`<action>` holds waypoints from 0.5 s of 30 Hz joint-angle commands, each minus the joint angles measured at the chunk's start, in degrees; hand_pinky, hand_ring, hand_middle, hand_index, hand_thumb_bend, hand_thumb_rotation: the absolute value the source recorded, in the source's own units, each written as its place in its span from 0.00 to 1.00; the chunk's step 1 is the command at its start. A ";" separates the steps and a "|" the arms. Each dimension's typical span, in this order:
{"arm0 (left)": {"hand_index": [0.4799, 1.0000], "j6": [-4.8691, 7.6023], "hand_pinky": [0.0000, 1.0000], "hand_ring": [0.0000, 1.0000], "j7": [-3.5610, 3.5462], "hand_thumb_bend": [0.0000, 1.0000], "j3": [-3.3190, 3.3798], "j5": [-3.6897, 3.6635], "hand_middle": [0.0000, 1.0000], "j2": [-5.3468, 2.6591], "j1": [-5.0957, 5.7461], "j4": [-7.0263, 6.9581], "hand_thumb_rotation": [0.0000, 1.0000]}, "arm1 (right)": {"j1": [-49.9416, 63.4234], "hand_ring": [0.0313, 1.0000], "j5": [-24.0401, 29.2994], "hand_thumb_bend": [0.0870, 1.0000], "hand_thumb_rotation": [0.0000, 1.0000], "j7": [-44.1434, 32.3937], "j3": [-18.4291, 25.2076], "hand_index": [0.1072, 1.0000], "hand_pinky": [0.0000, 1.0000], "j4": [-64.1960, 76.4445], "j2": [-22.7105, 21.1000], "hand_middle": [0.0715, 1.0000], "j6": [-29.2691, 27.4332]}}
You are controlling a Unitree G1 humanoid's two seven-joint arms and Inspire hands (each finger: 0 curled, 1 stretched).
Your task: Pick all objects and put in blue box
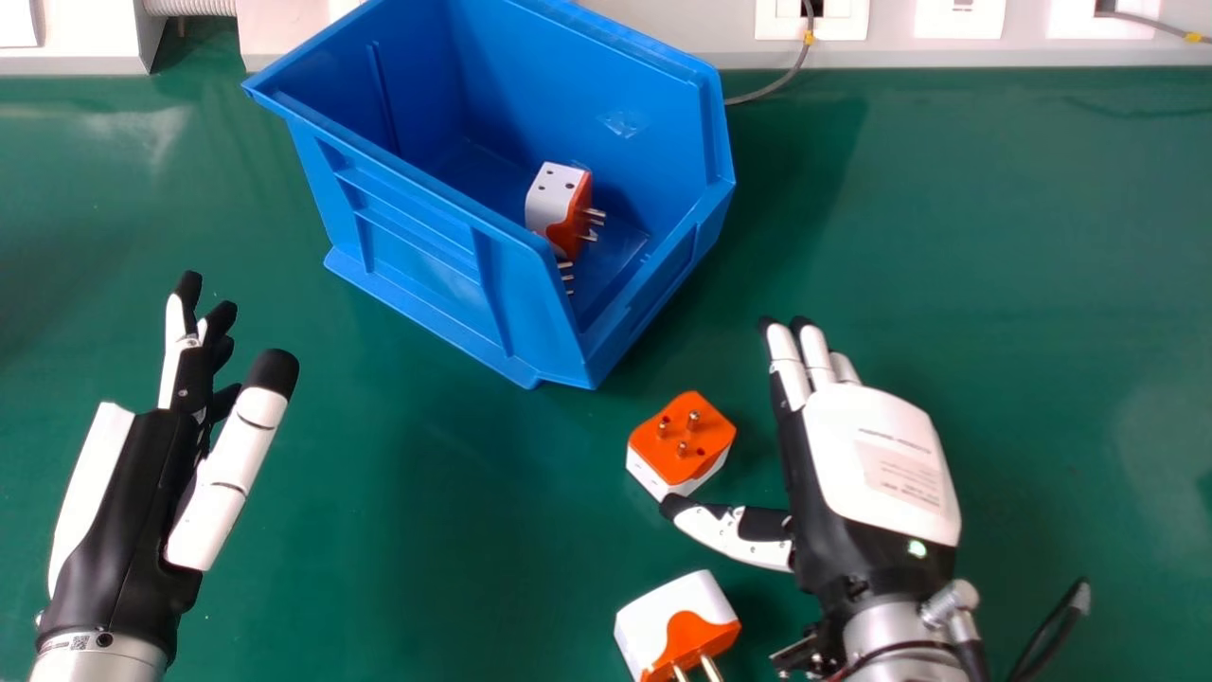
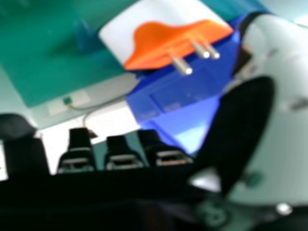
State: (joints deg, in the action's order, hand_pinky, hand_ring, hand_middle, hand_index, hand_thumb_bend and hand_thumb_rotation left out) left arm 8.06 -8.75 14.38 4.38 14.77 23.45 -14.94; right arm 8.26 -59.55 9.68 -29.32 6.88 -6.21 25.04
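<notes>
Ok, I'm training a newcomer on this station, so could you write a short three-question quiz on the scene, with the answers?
1. True or false: the loose adapter nearer the blue box has its pins pointing up.
2. How many adapters lie on the green table outside the box? A: one. B: two. C: four.
3. Fill in: the thumb close beside that nearer adapter belongs to the ____ hand.

Key: 1 true; 2 B; 3 right.
</notes>
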 commanded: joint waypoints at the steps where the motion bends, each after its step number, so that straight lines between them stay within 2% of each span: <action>1: 0.96 1.17 0.93 0.99 -0.16 0.63 0.14 -0.69 1.00 0.45 -0.43 -0.63 1.00 | -2.34 0.94 -1.06 0.47 0.54 -0.45 -0.38 0.96 0.86 -0.62 0.82 0.98 0.64; 10: 0.96 1.33 0.93 0.99 -0.22 0.63 0.20 -1.05 1.00 0.34 -0.52 -0.48 1.00 | -8.89 0.93 -0.03 0.48 0.55 -2.23 -1.39 0.94 0.86 -9.31 2.22 0.97 1.93; 15: 0.96 1.19 0.93 0.99 -0.22 0.63 0.34 -1.05 1.00 0.64 -0.56 -0.51 1.00 | -11.60 0.92 -0.04 0.47 0.54 -3.69 -2.51 0.93 0.85 -13.24 3.12 0.96 3.85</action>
State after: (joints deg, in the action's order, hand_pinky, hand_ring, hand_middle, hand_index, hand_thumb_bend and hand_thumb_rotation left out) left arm 8.21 -8.79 14.44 3.85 14.80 23.20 -14.71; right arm -1.66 -59.20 6.20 -31.51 -5.97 -3.76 28.28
